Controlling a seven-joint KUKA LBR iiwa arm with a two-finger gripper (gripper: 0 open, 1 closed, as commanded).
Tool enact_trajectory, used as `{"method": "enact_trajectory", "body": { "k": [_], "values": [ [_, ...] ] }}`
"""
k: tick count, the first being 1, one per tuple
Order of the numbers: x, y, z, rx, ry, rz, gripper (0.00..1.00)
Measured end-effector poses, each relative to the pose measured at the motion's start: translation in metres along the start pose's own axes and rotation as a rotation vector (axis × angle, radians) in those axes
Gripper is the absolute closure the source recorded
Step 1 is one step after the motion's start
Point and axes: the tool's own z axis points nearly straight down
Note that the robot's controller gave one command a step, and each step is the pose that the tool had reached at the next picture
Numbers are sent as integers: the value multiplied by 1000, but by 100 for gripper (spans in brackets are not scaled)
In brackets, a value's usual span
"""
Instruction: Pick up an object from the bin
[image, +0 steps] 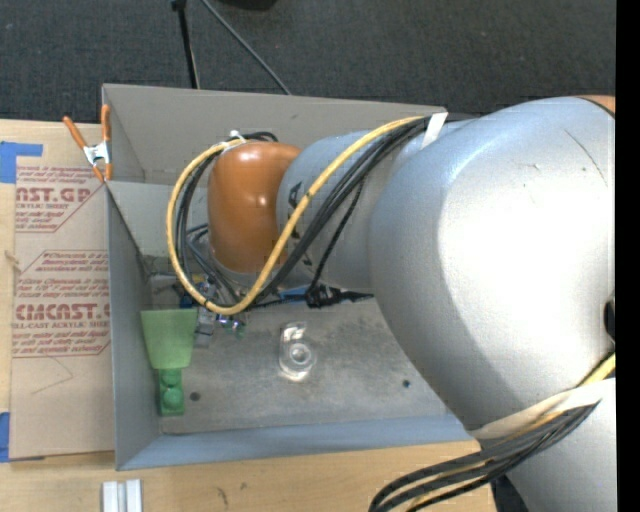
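Approach seems the step in hand: the claw (218, 318) hangs low at the left of the bin (128, 320), just beside a pale green plastic scoop (168, 340), wide or narrow I cannot tell; next it must straddle one thing and close.

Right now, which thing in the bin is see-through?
The small round piece mid-floor; the other, the green thing at the left, is opaque.

Floor (400, 50): dark speckled carpeting, stretching beyond the surface's far edge. Thin black pole (185, 40) and cable (245, 50) crossing it. Surface (300, 480): pale wood, showing along the near edge.
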Motion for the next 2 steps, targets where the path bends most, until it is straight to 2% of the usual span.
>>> {"method": "enact_trajectory", "body": {
  "k": [1,2],
  "values": [
    [29,-38,-152,-8,-3,-328,100],
    [54,-25,-57,-3,10,-184,100]
  ]
}}
